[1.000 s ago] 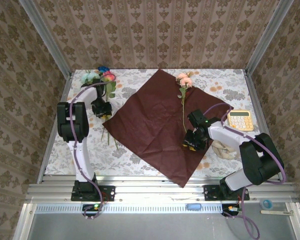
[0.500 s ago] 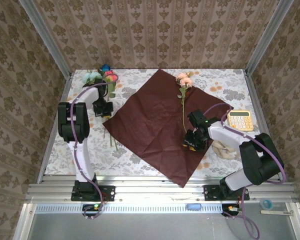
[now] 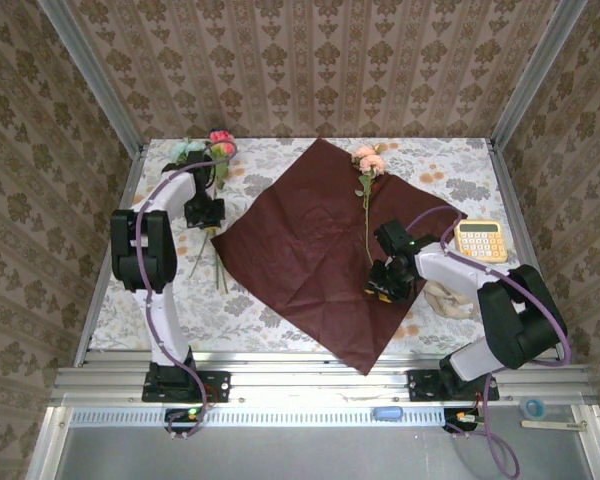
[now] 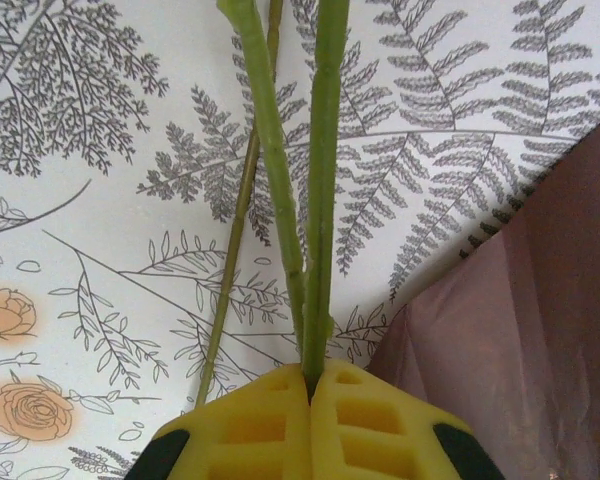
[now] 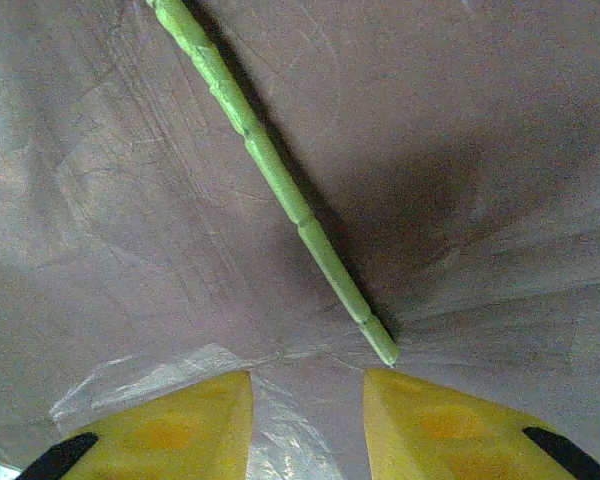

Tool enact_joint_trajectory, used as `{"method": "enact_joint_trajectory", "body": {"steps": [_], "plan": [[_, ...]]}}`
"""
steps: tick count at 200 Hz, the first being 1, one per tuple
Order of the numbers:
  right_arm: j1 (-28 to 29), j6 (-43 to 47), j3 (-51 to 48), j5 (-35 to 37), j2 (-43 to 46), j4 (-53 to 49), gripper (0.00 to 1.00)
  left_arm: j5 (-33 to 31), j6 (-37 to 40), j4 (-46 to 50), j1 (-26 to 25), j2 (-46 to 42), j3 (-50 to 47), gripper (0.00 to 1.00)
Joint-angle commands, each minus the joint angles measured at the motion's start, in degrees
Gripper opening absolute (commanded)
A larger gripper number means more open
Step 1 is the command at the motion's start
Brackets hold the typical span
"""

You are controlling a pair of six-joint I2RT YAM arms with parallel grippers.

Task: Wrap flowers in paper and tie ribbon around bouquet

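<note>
In the left wrist view my left gripper point(image 4: 310, 388) is shut on two green stems of the flowers point(image 4: 312, 200), just left of the dark red paper's edge point(image 4: 550, 300). A thinner stem point(image 4: 235, 240) lies loose on the cloth beside them. From above, that gripper point(image 3: 207, 220) sits below the pink and teal flower heads point(image 3: 208, 147). The paper point(image 3: 300, 250) lies flat mid-table with one pink flower point(image 3: 370, 160) on it. My right gripper point(image 3: 387, 285) hovers open over the paper, the stem's end point(image 5: 375, 340) just ahead of its right finger. The beige ribbon point(image 3: 446, 298) lies bunched by the right arm.
A yellow calculator point(image 3: 480, 240) sits at the right edge of the floral tablecloth point(image 3: 130, 300). Patterned walls and metal rails enclose the table on three sides. Bare cloth shows to the left front of the paper.
My left gripper has closed on the stems and drawn the bunch slightly toward the back; the loose stem ends have swung left. The right arm has not moved.
</note>
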State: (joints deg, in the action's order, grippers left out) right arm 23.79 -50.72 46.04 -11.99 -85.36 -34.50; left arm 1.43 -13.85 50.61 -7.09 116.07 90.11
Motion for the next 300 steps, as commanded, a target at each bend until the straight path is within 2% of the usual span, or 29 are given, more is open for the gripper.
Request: {"method": "enact_joint_trajectory", "body": {"steps": [1,21,55,127,140,163,184,207,252,300], "plan": [[0.3,0.2,0.9,0.6,-0.5,-0.2,0.36,0.5,1.3,1.2,-0.1,-2.0,-1.4,0.05],[0.3,0.2,0.9,0.6,-0.4,-0.5,0.36,1.2,1.3,1.0,-0.2,-2.1,-2.2,0.05],[0.3,0.2,0.7,0.6,-0.2,-0.5,0.36,0.0,2.3,1.9,-0.2,-2.8,-3.0,0.12],[0.6,0.1,1.0,0.5,-0.5,-0.3,0.36,-0.7,3.5,2.8,1.2,-7.0,-7.1,0.2],[0.6,0.1,1.1,0.5,-0.6,-0.2,0.36,-0.6,2.9,2.4,1.6,-7.6,-7.2,0.25],[0.9,0.1,1.2,0.6,-0.8,-0.2,0.36,0.9,1.9,1.5,2.2,-7.7,-5.7,0.27],[1.1,-0.1,1.2,0.7,-0.9,-0.2,0.36,2.9,1.6,-0.6,1.8,-6.1,-2.8,0.27],[1.2,0.0,1.2,0.7,-0.8,-0.6,0.36,2.3,1.5,-2.1,0.7,-2.3,1.6,0.27],[1.2,-0.4,1.4,1.1,0.6,-1.9,0.36,-2.9,0.6,-3.7,-0.5,6.1,8.9,0.31],[1.3,-0.4,2.7,1.4,2.4,-4.9,0.37,-7.3,3.0,-4.1,-2.7,13.4,15.0,0.33]]}}
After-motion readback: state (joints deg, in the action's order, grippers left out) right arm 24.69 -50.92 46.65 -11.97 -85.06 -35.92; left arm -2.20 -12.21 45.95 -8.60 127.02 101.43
